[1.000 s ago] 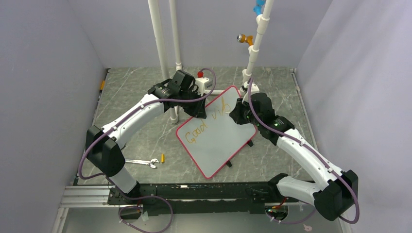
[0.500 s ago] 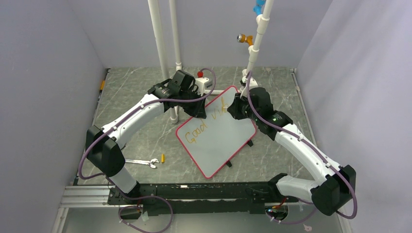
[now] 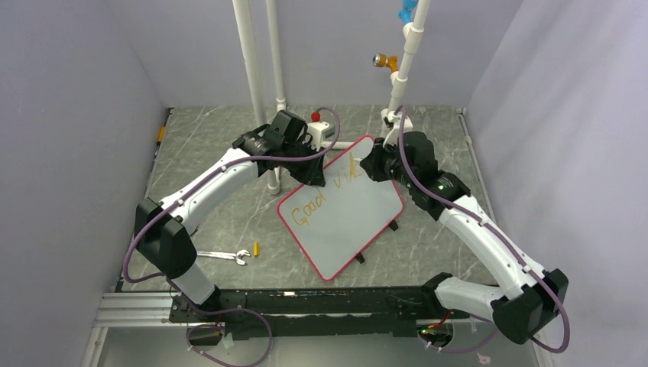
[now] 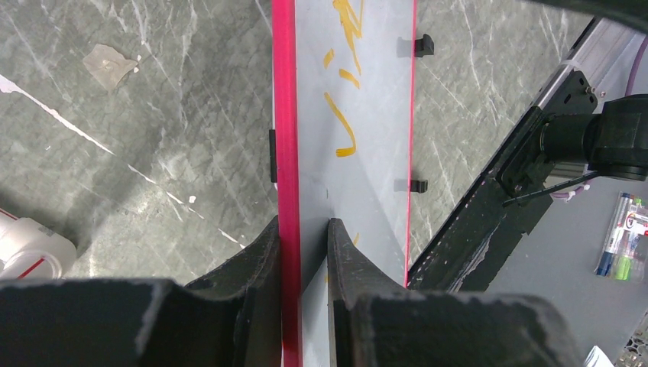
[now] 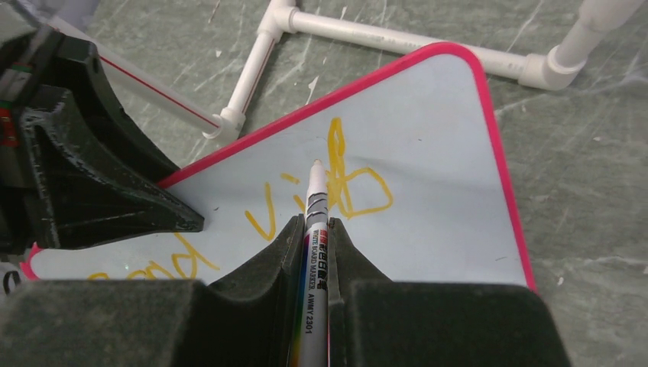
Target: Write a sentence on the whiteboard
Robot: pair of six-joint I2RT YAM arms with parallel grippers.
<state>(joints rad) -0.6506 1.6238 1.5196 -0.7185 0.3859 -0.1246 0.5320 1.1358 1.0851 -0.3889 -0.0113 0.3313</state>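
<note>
Whiteboard [image 3: 353, 223] reads "Good vib"; marker [image 5: 315, 252] lbl: "WHITE BOARD MARKER".

Right claw [image 3: 371, 167] moved farther back over the whiteboard [image 3: 351, 222].

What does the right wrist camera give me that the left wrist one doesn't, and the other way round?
Right wrist only: the marker in the shut right gripper, its tip by the last orange letter. Left wrist only: the black feet of the whiteboard, loose pens at far right, and the pink rim clamped between the left gripper's fingers. Both: the whiteboard, part of the sentence, the left gripper.
</note>
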